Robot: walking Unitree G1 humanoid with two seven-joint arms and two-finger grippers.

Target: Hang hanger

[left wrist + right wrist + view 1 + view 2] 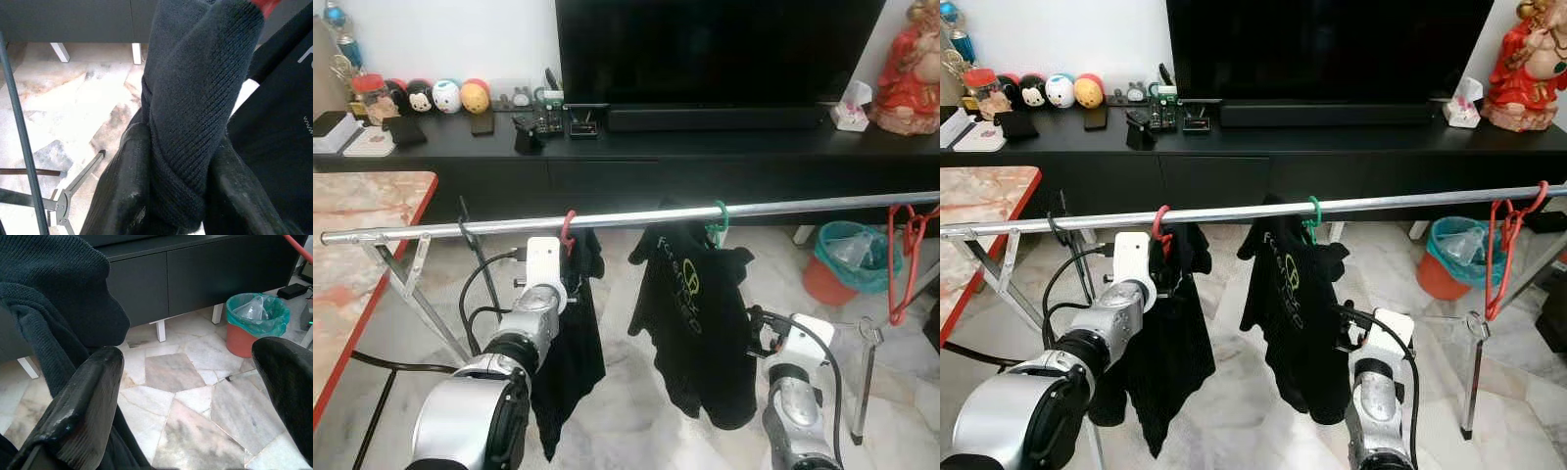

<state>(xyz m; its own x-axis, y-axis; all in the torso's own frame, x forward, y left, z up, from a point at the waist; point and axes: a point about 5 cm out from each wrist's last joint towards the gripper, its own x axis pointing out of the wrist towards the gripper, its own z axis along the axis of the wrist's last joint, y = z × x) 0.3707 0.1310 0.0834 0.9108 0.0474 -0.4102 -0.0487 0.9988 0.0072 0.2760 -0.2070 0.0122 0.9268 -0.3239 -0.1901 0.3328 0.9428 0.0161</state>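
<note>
Red hanger point(568, 233) hooking over metal rail point(636, 216), toward rail's left end, carrying a dark knit garment point(570, 362) hanging below. Left gripper point(178, 196) reaching up just under rail at that hanger; in left wrist view both black fingers point(122, 191) pressing either side of a fold of the dark knit garment, so clamped on the fabric, w/ a bit of red hanger showing at the garment's top.

Green hanger point(718, 221) sitting on rail near mid-span, holding a black T-shirt point(697, 313) w/ pale print, just beside the knit garment, a small gap btwn them. Right gripper point(195, 391) low, beside the T-shirt's lower right edge; fingers spread wide, nothing btwn them, marble floor point(195, 396) showing through the gap; dark knit cloth lying against one finger point(83, 396).

Empty red hangers point(905, 255) dangling near rail's right end. Teal-lined orange bin point(847, 262) standing on floor behind rail, right side. Black TV cabinet point(636, 157) running along the wall beyond, TV point(715, 54) on top at centre, small round figurines point(445, 96) toward its left end, tissue pack point(851, 106) & red statue point(911, 73) at its right end. Marble-top table w/ red edge point(362, 235) at far left, near rail's left end.
</note>
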